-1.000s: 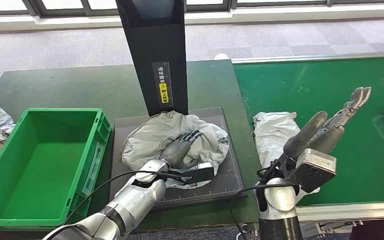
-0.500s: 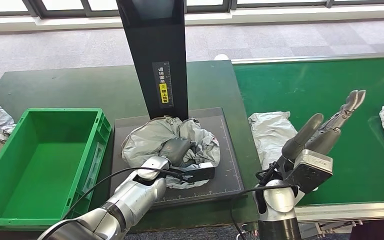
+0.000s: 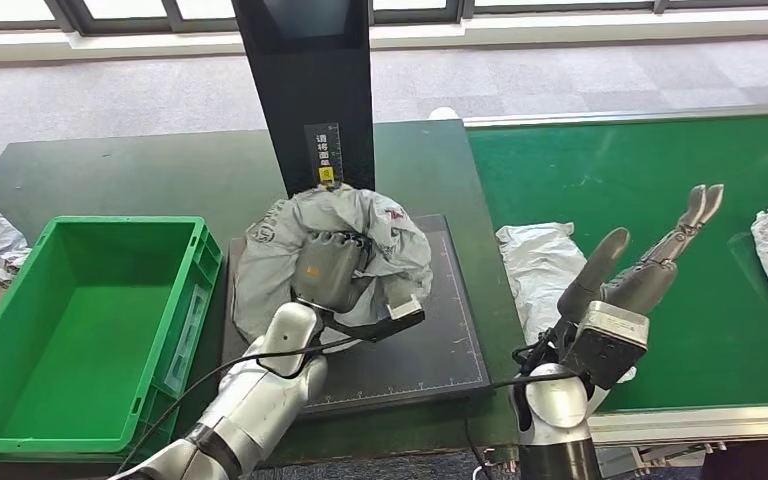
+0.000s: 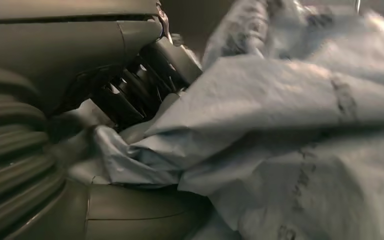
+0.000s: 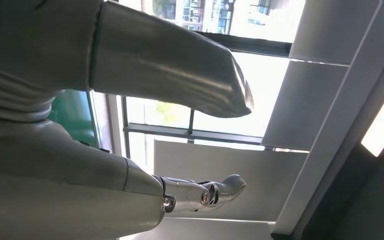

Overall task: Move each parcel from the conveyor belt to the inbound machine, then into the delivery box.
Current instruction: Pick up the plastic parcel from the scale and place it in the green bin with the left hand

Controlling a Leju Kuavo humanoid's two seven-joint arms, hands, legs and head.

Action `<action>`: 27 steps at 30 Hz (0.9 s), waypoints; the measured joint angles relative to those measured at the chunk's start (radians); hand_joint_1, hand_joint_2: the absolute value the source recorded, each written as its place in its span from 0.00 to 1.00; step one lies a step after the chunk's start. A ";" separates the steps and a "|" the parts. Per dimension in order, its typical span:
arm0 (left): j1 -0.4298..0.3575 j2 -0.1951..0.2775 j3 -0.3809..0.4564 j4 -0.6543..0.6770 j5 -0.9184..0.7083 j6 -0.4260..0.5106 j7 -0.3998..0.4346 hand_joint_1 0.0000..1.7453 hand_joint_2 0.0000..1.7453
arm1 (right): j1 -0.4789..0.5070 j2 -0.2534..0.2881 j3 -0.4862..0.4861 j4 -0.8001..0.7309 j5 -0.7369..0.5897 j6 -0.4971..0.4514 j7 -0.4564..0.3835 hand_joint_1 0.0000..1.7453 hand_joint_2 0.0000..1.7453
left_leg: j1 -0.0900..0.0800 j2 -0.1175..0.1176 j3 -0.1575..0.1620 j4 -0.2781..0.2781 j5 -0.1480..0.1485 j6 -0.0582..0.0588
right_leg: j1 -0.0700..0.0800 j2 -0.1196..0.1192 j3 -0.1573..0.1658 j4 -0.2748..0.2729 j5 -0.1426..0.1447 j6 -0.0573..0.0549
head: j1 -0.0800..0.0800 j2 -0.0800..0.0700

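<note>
Here the left hand point(image 3: 328, 272) grips the soft, crumpled grey parcel point(image 3: 300, 245) above the inbound machine point(image 3: 420, 340), better bunched than pinched, while the right hand point(image 3: 650, 262) is spread, holding nothing.

Crinkled glossy plastic parcel point(image 3: 332, 250); matt black scanner plate point(image 3: 430, 350).

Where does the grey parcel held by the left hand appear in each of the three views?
Head view: the grey parcel is at centre, raised above the dark platform of the inbound machine, in front of its black column.
Left wrist view: the parcel covers the middle and the side away from the hand.
Right wrist view: not in it.
Shared landmark: the left hand, whose dark fingers grip the parcel.
</note>
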 joint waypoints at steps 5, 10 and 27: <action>0.054 0.041 0.067 -0.425 -0.001 0.004 -0.093 1.00 1.00 | -0.004 0.000 0.000 0.032 -0.019 0.000 0.001 0.00 1.00 | 0.001 -0.001 -0.002 0.000 0.000 0.000 | 0.000 0.000 -0.002 0.000 0.000 0.000 | 0.000 0.000; 0.049 0.057 0.154 -0.659 -0.001 0.004 -0.159 1.00 1.00 | -0.006 0.000 0.000 0.053 -0.033 0.000 0.002 0.00 1.00 | 0.001 -0.001 -0.002 0.000 0.001 -0.001 | 0.000 0.000 -0.002 0.000 0.000 0.000 | 0.000 0.000; 0.007 0.070 0.351 -0.809 0.001 0.001 -0.186 1.00 1.00 | -0.007 0.000 0.000 0.082 -0.019 0.000 0.002 0.00 1.00 | 0.001 -0.002 -0.002 0.000 0.001 -0.001 | 0.000 -0.001 -0.002 0.000 0.000 0.000 | 0.000 0.000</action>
